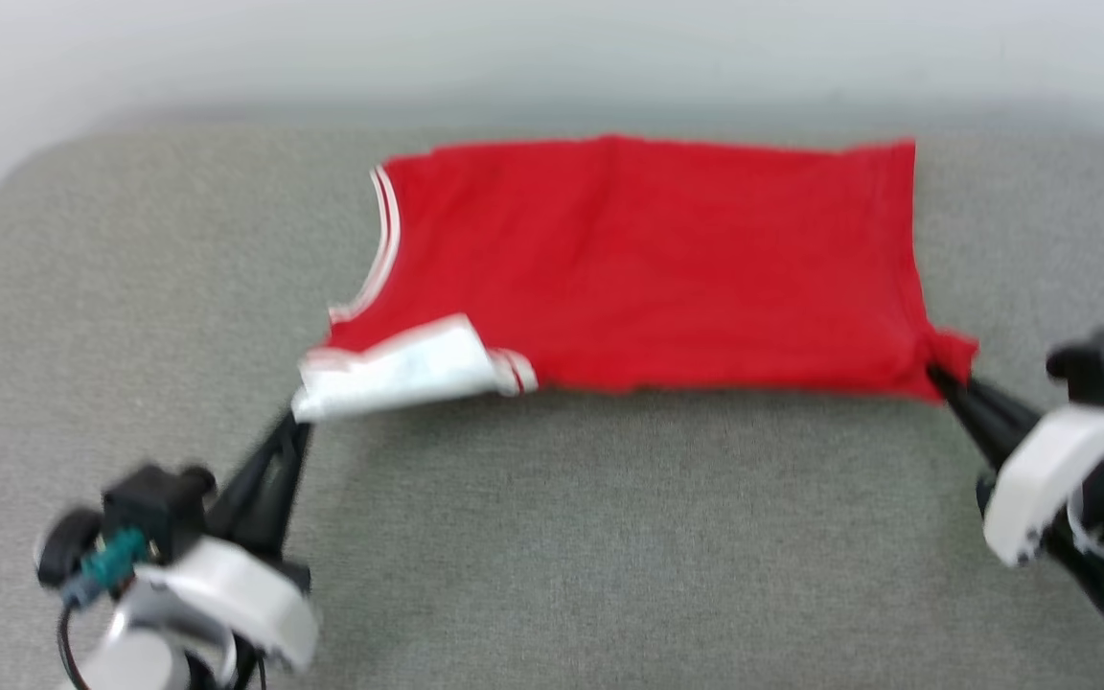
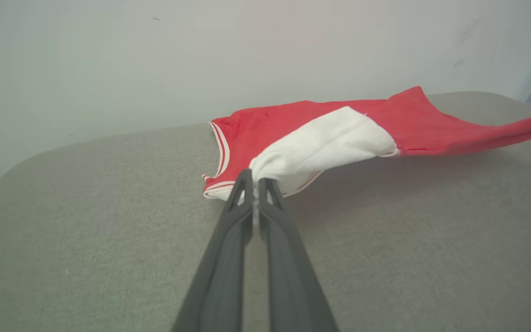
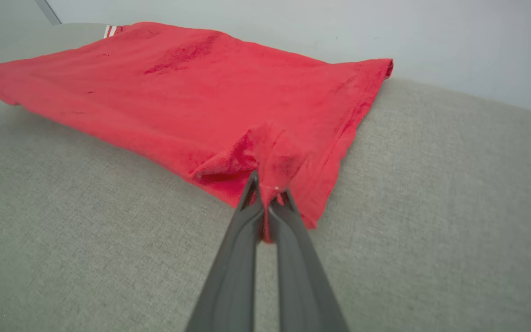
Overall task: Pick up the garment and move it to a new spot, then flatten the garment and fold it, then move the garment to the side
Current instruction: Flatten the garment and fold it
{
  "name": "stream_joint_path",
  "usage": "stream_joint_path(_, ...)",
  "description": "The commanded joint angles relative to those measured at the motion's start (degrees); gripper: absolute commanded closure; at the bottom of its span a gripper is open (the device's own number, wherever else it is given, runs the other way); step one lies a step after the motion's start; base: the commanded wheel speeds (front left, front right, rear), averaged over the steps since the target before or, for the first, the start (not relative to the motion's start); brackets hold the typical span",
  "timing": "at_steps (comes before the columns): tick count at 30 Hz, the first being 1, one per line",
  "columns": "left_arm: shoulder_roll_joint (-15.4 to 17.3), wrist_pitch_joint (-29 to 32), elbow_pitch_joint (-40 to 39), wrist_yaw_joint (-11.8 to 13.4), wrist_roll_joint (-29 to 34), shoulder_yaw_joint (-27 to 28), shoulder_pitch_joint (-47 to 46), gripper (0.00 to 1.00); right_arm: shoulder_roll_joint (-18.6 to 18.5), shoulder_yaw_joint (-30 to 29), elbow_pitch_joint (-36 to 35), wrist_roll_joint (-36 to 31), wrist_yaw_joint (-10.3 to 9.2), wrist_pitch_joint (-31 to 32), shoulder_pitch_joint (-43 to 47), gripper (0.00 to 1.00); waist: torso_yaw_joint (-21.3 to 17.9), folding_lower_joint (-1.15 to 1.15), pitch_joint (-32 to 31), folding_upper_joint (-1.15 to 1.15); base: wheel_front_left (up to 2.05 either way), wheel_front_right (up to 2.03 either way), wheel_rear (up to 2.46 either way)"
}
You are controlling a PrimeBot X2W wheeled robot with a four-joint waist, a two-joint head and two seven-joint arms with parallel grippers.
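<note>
Item: garment (image 1: 657,259), red, flat on grey cushion (image 1: 609,537). Left gripper (image 1: 301,414) clamps white sleeve (image 1: 399,369); right gripper (image 1: 937,376) clamps near-right hem corner. Advice: lift both evenly, near edge taut, no sag.

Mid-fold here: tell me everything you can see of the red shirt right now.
The garment is a red, soft-looking T-shirt lying sideways as a broad rectangle on the grey fabric surface, no lettering showing. Its white sleeve, edged with red-and-white stripes, is at the near left corner, pinched by the left gripper; the right gripper pinches the near right hem corner. The near edge hangs stretched between them, slightly raised.
</note>
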Motion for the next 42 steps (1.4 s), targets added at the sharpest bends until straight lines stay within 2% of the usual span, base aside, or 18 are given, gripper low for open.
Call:
stream_joint_path(1,0.39,0.30,-0.44,0.15,-0.77,-0.62,2.76,1.00,-0.98,-0.44,-0.69,0.75,-0.09,-0.15,3.18,1.00,0.65,0.02,-3.32,0.00,0.00,0.00,0.00)
stream_joint_path(8,0.13,1.63,-1.45,2.00,-4.75,-2.61,13.79,1.00,-2.87,-1.17,-4.39,2.68,-0.08,0.81,15.42,1.00,0.29,0.02,-9.00,0.00,0.00,0.00,0.00)
stream_joint_path(14,1.46,3.34,-3.40,3.34,-9.10,-2.97,22.19,1.00,-3.76,-3.42,-8.48,4.77,-0.09,2.58,24.32,1.00,0.03,0.02,-11.30,0.00,0.00,0.00,0.00)
stream_joint_path(17,2.10,3.89,-4.45,3.49,-10.84,-2.94,25.02,1.00,-4.66,-4.87,-10.03,5.53,-0.09,3.03,28.35,1.00,0.29,0.02,-11.79,0.00,0.00,0.00,0.00)
stream_joint_path(23,2.17,5.72,-5.93,2.27,-12.80,-4.36,27.46,1.00,-5.65,-7.46,-12.30,6.32,-0.09,4.59,34.23,1.00,0.57,0.02,-11.92,0.00,0.00,0.00,0.00)
stream_joint_path(26,1.53,5.60,-5.72,2.47,-13.30,-4.41,27.79,1.00,-6.21,-9.20,-13.29,5.05,-0.09,5.35,35.56,1.00,0.31,0.02,-11.63,0.00,0.00,0.00,0.00)
stream_joint_path(29,1.44,5.11,-4.76,2.86,-12.24,-4.53,26.63,1.00,-5.20,-10.55,-13.83,3.94,-0.09,5.98,36.13,1.00,0.02,0.02,-11.25,0.00,0.00,0.00,0.00)
stream_joint_path(35,1.49,4.02,-2.49,1.57,-8.38,-4.70,20.72,1.00,-3.04,-12.35,-14.13,3.12,-0.09,6.69,34.06,1.00,-0.25,0.02,-10.49,0.00,0.00,0.00,0.00)
stream_joint_path(42,2.21,6.14,-0.22,-1.02,-3.51,-5.20,9.85,1.00,-2.18,-12.90,-15.16,3.19,-0.08,7.19,30.64,1.00,-0.86,0.02,-8.07,0.00,0.00,0.00,0.00)
